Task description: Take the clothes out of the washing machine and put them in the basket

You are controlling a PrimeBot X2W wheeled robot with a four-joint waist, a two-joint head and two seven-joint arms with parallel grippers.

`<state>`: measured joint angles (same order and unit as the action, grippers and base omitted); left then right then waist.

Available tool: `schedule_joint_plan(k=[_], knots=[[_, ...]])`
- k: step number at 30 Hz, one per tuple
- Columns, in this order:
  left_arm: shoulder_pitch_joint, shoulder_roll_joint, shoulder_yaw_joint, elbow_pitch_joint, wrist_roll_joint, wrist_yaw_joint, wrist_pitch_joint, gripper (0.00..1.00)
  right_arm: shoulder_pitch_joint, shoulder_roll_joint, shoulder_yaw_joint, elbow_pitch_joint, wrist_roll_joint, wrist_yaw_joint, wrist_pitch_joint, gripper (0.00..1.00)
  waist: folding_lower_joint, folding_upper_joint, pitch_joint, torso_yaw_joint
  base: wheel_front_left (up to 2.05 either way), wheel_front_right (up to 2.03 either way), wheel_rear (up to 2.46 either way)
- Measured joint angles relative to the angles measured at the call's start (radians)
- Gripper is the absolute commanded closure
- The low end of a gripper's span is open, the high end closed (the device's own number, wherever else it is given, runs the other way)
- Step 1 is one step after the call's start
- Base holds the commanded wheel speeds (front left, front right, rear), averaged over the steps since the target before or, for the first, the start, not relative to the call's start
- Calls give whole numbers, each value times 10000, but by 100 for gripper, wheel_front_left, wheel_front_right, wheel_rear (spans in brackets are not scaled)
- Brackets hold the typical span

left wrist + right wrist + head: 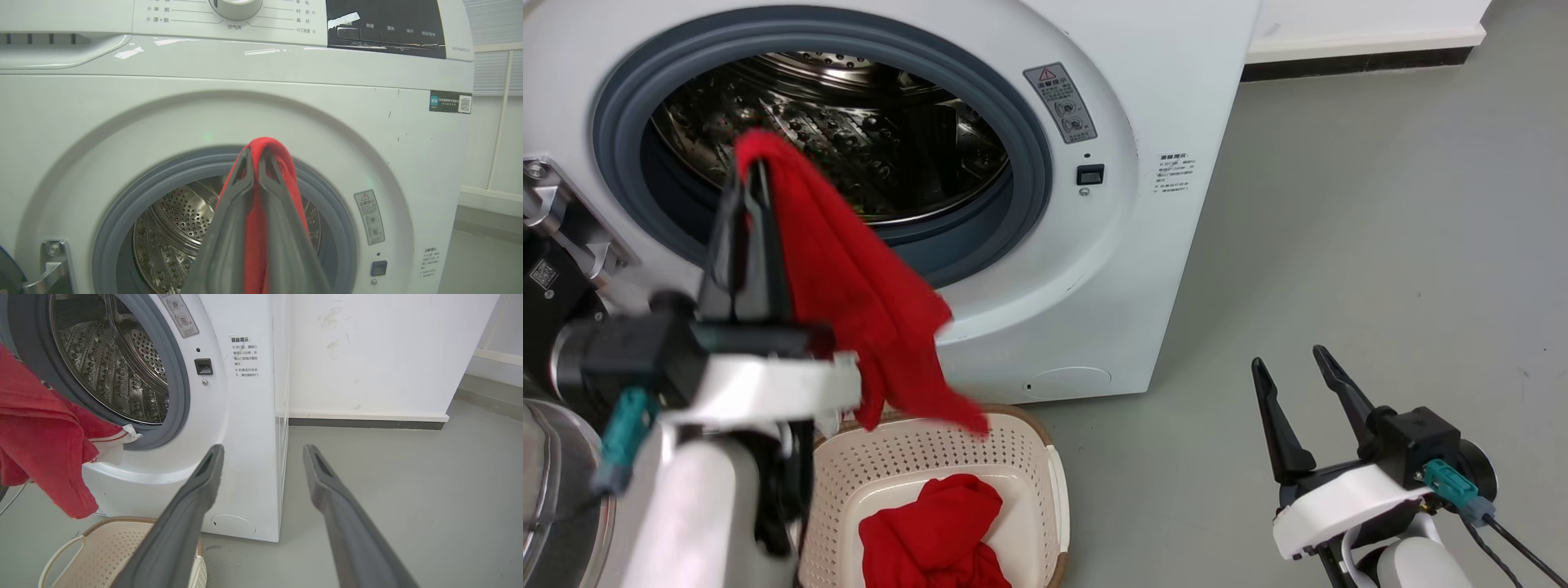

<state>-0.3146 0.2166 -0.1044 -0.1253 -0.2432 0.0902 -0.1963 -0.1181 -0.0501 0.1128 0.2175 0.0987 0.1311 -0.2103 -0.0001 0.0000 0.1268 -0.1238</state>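
Observation:
My left gripper [750,175] is shut on a red garment [866,302] and holds it up in front of the washing machine's [1094,269] open mouth. The cloth drapes down over the back rim of the cream basket [1045,445]. The left wrist view shows the red garment [261,155] pinched between the two fingers, before the washing machine [122,122]. A second red garment [931,531] lies in the basket. My right gripper [1290,359] stands open and empty over the floor at the right. The right wrist view has the hanging garment [41,449], the basket [102,547] and the machine [245,416].
The steel drum [849,131] is in view with no cloth visible inside. The door's hinge bracket [560,212] sticks out at the left. Grey floor [1380,245] spreads to the right of the machine, with a wall and skirting [367,420] behind.

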Motion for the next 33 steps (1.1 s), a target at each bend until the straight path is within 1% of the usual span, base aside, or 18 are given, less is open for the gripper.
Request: schedule_joint_plan(k=[3,6,11,17,18,19,25,29,33], knots=[[883,-165,-100,-527,-59,236,219,100,-2,-2,27,-25,0,-2,6,0,0,0,26,-13,0,0,0],[1874,-362,-198,-458,-169,420,395,100,-1,-2,23,-58,2,0,10,0,0,0,91,-29,0,0,0],[2878,-587,-174,654,-458,594,286,100,-12,-4,44,-65,61,-2,2,0,0,0,328,-30,0,0,0],[3033,-882,-192,2360,-869,502,38,100,-62,-4,15,-94,56,0,2,0,1,0,723,111,0,0,0],[3023,-928,-184,2675,-947,437,-44,100,-95,-4,48,-96,54,-2,4,0,1,0,802,138,0,0,0],[2874,-963,-155,3377,-1057,355,-184,100,-247,-4,90,-127,56,0,0,0,1,0,978,186,0,0,0],[1955,-1026,58,5319,-1223,146,-499,100,-553,-2,150,-224,23,0,-2,0,2,0,1635,290,0,0,0],[912,-982,259,6867,-1283,-48,-610,100,-794,-4,159,-303,-42,0,12,0,2,0,2201,363,0,0,0],[-210,-759,506,8592,-1329,-251,-639,100,-1141,2,336,-374,-107,0,0,0,3,0,2819,377,0,0,0]])
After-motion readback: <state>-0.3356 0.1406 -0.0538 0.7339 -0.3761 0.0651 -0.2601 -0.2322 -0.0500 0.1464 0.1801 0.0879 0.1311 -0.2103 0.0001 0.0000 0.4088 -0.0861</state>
